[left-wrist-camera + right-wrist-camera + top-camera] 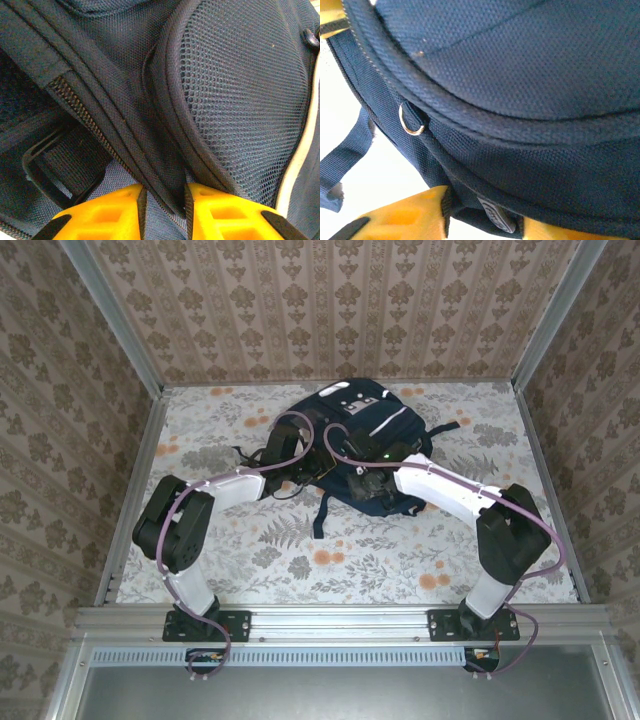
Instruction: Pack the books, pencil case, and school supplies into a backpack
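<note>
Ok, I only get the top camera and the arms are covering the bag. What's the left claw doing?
Observer: On its wrist camera, the left gripper is pinching a seam of the backpack, right beside a zip.
Operator: And the right one?
Observer: A zip pull tab sits between the fingers of the right gripper. I can't tell if they're squeezing it.
Operator: Anything shiny there?
Observer: Yes, a small metal ring hangs from a loop on the backpack's edge.
</note>
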You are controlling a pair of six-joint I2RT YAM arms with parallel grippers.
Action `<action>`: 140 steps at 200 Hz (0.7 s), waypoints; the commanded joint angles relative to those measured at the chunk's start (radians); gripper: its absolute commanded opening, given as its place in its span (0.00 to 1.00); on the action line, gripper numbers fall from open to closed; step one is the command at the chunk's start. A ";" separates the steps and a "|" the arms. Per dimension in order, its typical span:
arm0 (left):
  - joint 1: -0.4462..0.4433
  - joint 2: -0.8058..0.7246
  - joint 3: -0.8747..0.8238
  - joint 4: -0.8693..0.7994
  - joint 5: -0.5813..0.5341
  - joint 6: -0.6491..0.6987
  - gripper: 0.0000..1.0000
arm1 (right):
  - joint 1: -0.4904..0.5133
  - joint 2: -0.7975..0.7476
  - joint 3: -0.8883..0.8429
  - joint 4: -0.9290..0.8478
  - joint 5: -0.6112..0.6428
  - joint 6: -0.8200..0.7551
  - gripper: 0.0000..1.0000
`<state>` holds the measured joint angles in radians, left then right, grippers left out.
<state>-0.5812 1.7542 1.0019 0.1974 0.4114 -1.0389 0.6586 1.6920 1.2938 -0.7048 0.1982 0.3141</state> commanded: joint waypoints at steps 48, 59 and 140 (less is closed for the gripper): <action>0.018 -0.014 0.018 -0.038 -0.047 0.034 0.28 | 0.001 -0.047 0.006 -0.064 -0.033 -0.023 0.12; 0.018 -0.021 0.013 -0.041 -0.049 0.033 0.28 | 0.002 -0.054 0.008 -0.068 -0.039 -0.020 0.08; 0.013 -0.142 -0.131 0.088 -0.028 -0.123 0.52 | 0.003 -0.042 0.058 0.066 -0.289 0.018 0.00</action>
<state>-0.5690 1.6718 0.9112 0.2119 0.3912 -1.0977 0.6540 1.6485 1.2953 -0.6960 0.0467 0.3119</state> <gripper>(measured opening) 0.544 0.063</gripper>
